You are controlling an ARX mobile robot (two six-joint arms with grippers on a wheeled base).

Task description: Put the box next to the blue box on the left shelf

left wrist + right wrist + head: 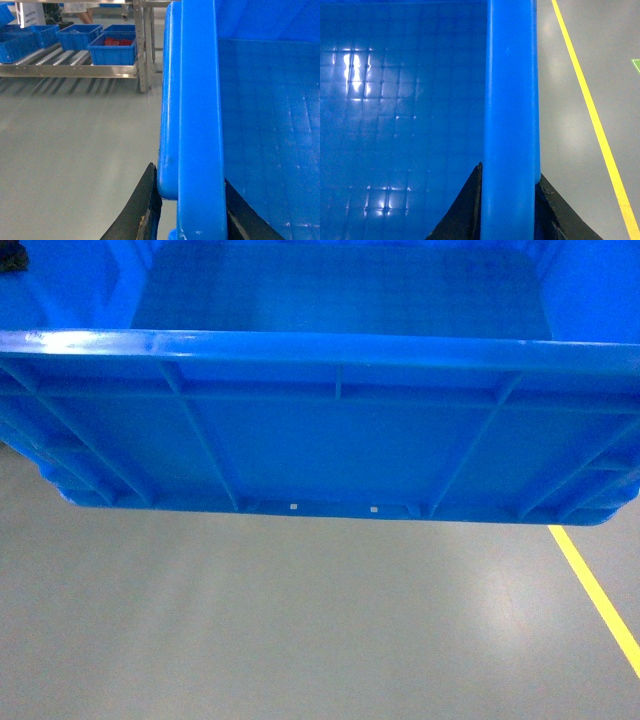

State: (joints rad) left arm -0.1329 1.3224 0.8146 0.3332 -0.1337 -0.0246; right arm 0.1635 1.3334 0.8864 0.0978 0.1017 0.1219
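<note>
The bright-blue crate (340, 440) fills the upper half of the head view, carried clear of the grey floor (300, 620) with its long ribbed side facing the camera, its thick rolled rim level across the frame and its smooth inner floor visible beyond; nothing lies inside it; a yellow floor line (595, 590) runs diagonally at the lower right. In the left wrist view the left gripper (192, 220) is clamped on the crate's end rim, one black finger (140, 210) on the outer face and the other on the inner face, the rim standing straight up through the frame between them; in the right wrist view the right gripper (509, 210) grips the opposite end rim the same way, a black finger (462, 210) inside the crate and its partner outside, with the yellow line on the floor just beyond. The flow rack (70, 70) shows only in the left wrist view, far across the floor to the upper left, well apart from the carried crate; its shiny front bar runs in from the left edge of the frame, white roller rails run back from it, and several smaller blue crates sit on it, the nearest blue crate on the rack (112, 50) holding something red (119, 42); bare rollers lie to the left of that crate; a steel upright (142, 45) stands at the rack's right end.
</note>
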